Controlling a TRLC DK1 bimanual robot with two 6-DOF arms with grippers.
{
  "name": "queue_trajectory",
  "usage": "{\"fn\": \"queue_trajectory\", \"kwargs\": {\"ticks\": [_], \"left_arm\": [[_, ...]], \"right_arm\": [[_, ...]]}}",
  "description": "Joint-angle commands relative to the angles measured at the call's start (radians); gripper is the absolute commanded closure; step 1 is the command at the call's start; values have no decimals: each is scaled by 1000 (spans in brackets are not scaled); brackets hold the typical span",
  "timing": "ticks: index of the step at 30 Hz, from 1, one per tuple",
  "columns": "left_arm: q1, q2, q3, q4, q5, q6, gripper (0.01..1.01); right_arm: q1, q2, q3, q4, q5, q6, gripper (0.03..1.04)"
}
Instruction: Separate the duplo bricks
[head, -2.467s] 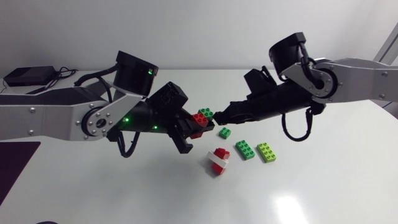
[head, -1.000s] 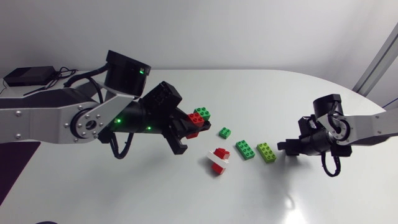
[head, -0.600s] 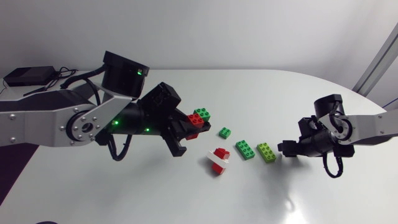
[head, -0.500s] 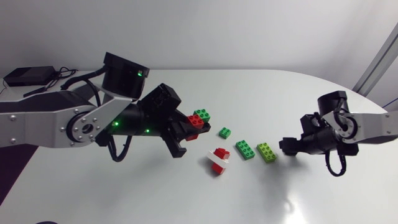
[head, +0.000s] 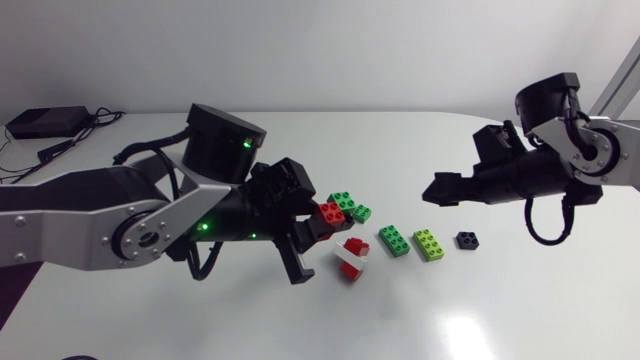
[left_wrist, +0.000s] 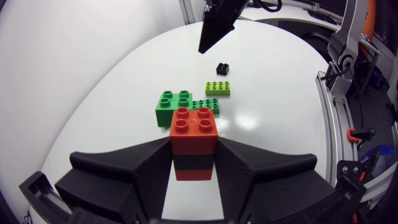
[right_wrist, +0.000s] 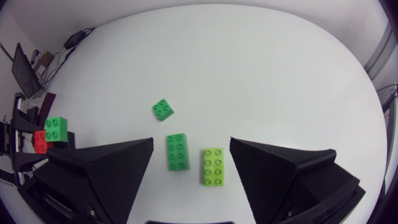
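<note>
duplo stack (left_wrist: 193, 127) pinched in left fingers (left_wrist: 134, 174), right fingers (right_wrist: 102, 168) spread, lime brick (right_wrist: 212, 167) ahead

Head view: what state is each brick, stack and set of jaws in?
held stack: red and green bricks joined, lifted.
left jaws: shut on held stack.
right jaws: open, empty.
red-white stack: joined, lying tilted.
small green brick: loose, flat.
dark green brick: loose, flat.
lime brick: loose, flat.
black brick: loose, flat.
</note>
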Motion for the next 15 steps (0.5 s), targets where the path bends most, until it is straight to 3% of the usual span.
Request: {"fn": "queue_trajectory", "kwargs": {"ticks": [1,7,15], "left_arm": [[-32,-6,-28,28,-35,40,707],[-60,10,-40,65,-94,67,707],[-95,55,-45,108,-140,96,705]], "right_arm": [[46,19,50,-31,-36,57,170],[136,47,137,-66,-94,117,172],[236,62,173,-63,-90,119,174]]}}
